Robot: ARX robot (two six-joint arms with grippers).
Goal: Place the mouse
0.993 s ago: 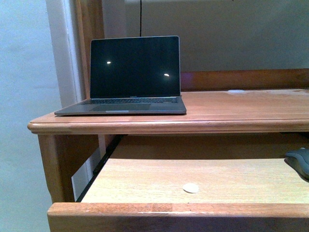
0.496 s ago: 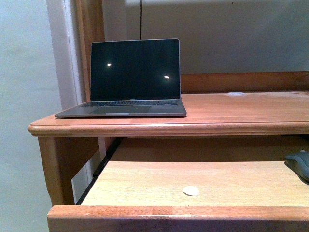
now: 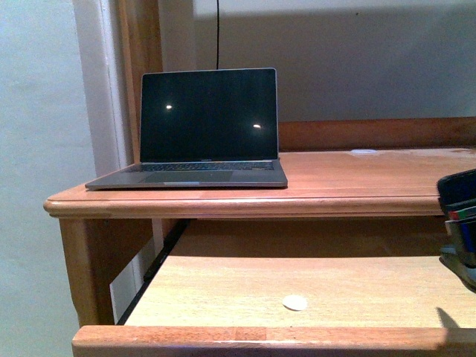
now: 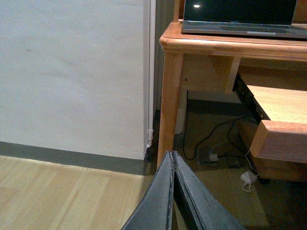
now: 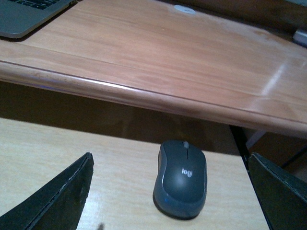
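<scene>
Directly over the pull-out shelf, the right hand (image 5: 169,160) hung wide open and empty, its two dark fingers (image 5: 57,196) standing either side of the mouse (image 5: 181,179) without touching it. The mouse, a dark grey Logitech model, lay flat on the pale pull-out shelf (image 5: 110,158) near its right end, just below and in front of the rounded front edge of the worktop (image 5: 201,52). The front view showed the right hand only at the frame's edge, and the mouse could only partly be made out there, behind the hand.

The left hand (image 4: 171,155) hung low beside the desk leg, its fingers pressed together on nothing, well apart from the mouse.

The chief hazard appeared to be the overhang. A lift taken straight up would probably knock the hand or the mouse against the worktop's edge, so the mouse likely had to come forward first. Its smooth domed shell also looked apt to squirt out of a grip closed too high. A glancing touch might push it toward the shelf's right end, where the rail gap showed. The open laptop (image 3: 208,126) on the worktop's left side and the small white disc (image 3: 294,302) on the shelf stood well clear.
</scene>
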